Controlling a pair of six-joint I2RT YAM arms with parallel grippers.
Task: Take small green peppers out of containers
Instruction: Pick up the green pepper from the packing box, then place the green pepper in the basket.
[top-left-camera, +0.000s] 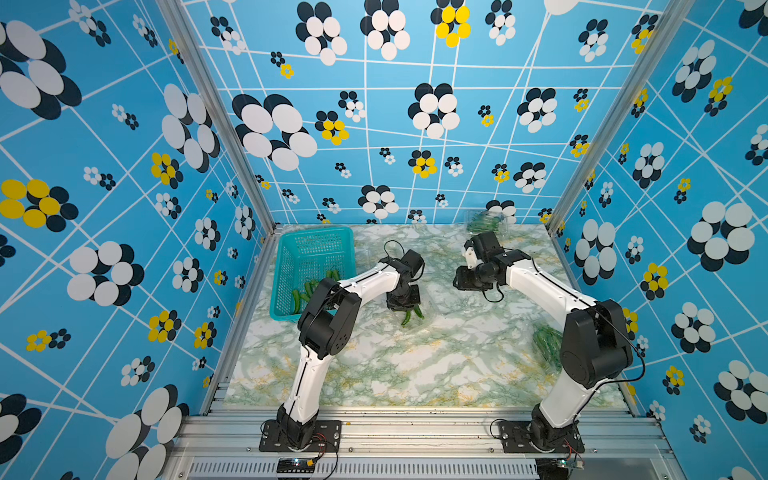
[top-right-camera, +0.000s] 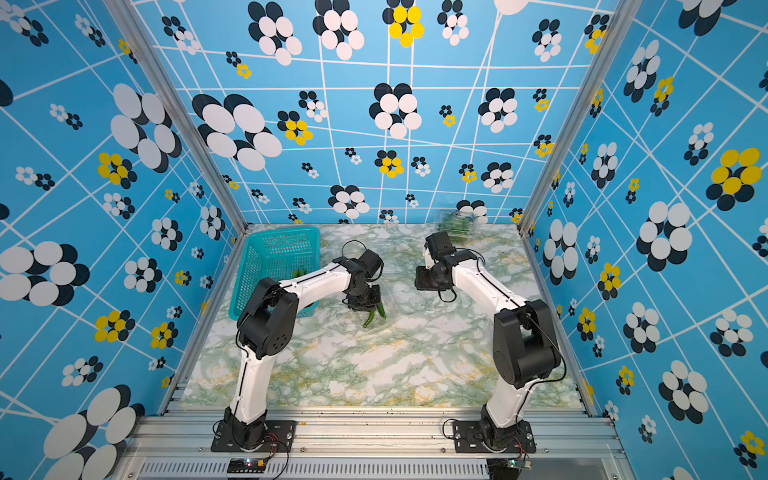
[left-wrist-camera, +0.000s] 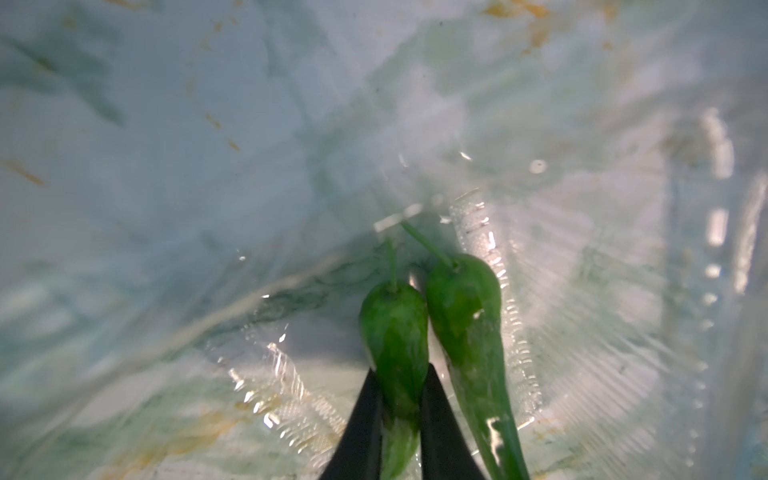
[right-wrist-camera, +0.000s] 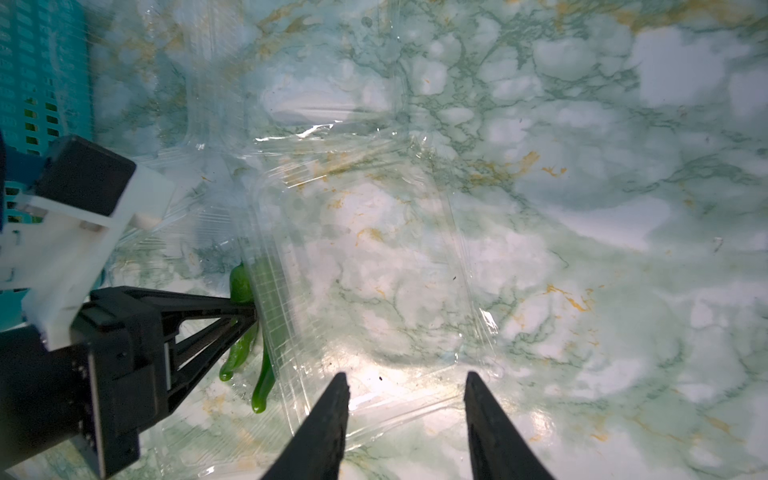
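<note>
An open clear container (right-wrist-camera: 374, 257) lies flat mid-table. Two small green peppers lie side by side in it. My left gripper (left-wrist-camera: 401, 374) is shut on one pepper (left-wrist-camera: 395, 332), its black fingers pressing both sides; the second pepper (left-wrist-camera: 465, 316) lies loose right beside it. Both top views show the left gripper (top-left-camera: 405, 305) (top-right-camera: 368, 305) pointing down with the pepper tips (top-left-camera: 409, 316) (top-right-camera: 372, 318) sticking out below. My right gripper (right-wrist-camera: 405, 376) stands open over the near edge of the same container, holding nothing.
A teal basket (top-left-camera: 316, 249) (top-right-camera: 274, 253) at the back left holds several peppers (top-left-camera: 305, 291). A closed container of peppers (top-left-camera: 484, 220) (top-right-camera: 455, 222) stands at the back wall. Another container of peppers (top-left-camera: 546, 345) lies by the right arm's elbow.
</note>
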